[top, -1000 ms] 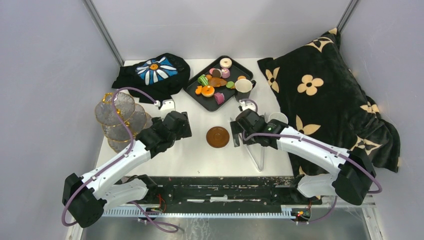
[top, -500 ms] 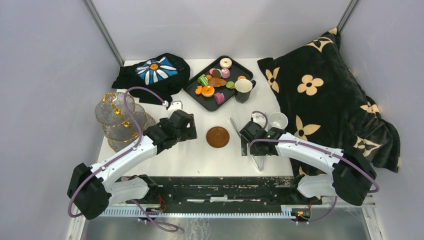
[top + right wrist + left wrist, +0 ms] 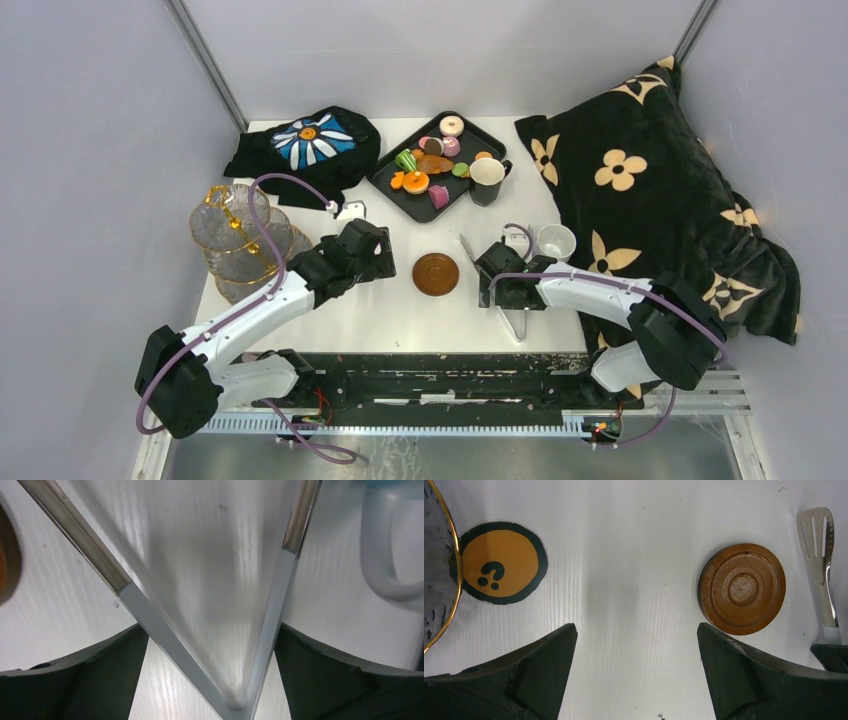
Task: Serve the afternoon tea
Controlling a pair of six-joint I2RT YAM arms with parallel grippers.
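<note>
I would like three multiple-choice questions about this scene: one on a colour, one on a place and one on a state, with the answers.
1. What colour is the mug beside the blanket? A white; B red; C green.
2. Where is the brown saucer? A on the blanket; B on the bare table; C inside the mug.
3. The left gripper is: A shut on the saucer; B open, empty; C shut on the mug.
Answers: A, its body is white; B, it lies alone on the table; B, its jaws stand apart with nothing between.

The tongs (image 3: 75, 535) are glossy metal, the saucer (image 3: 742, 588) smooth wood, the table (image 3: 634, 555) matt and finely grained.
</note>
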